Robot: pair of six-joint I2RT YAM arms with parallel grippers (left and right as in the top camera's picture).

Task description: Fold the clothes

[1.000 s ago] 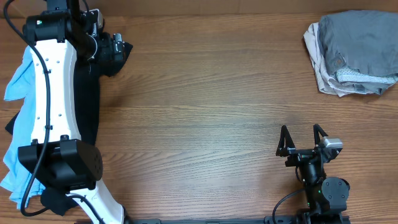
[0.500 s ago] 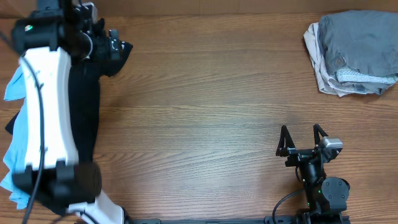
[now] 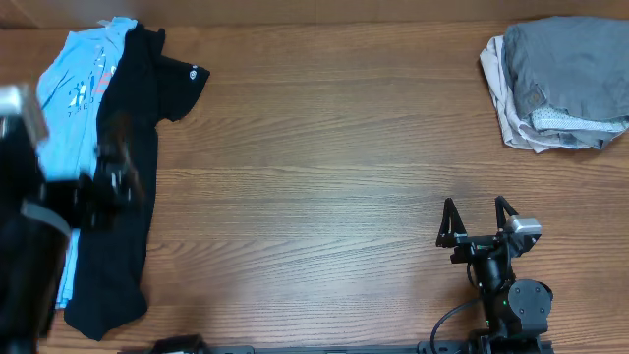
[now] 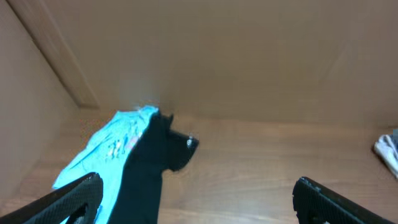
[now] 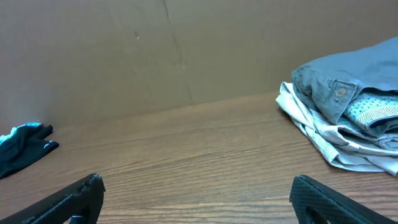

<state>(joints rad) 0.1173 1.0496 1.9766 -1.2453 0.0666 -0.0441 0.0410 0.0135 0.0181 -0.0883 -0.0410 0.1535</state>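
At the far right corner of the counter (image 3: 324, 147) sit the folded grey-olive shorts (image 3: 565, 59), waist button showing and pale speckled lining poking out underneath; the overhead view cuts off their right edge. Over at the left end, the black T-shirt (image 3: 133, 187) lies stretched lengthwise, overlapping the light-blue shirt (image 3: 79, 88) beside it, and with the left arm in the way I see only the blue one's upper part and a thin strip lower down. The left arm (image 3: 39, 236) is a dark smear across the lower part of both garments, too blurred from above to make out. Its own wrist camera shows the left hand (image 4: 198, 186) with fingers spread wide and nothing between them. Near the front edge on the right, the right hand (image 3: 475, 206) also stands wide open and empty, well apart from the shorts.
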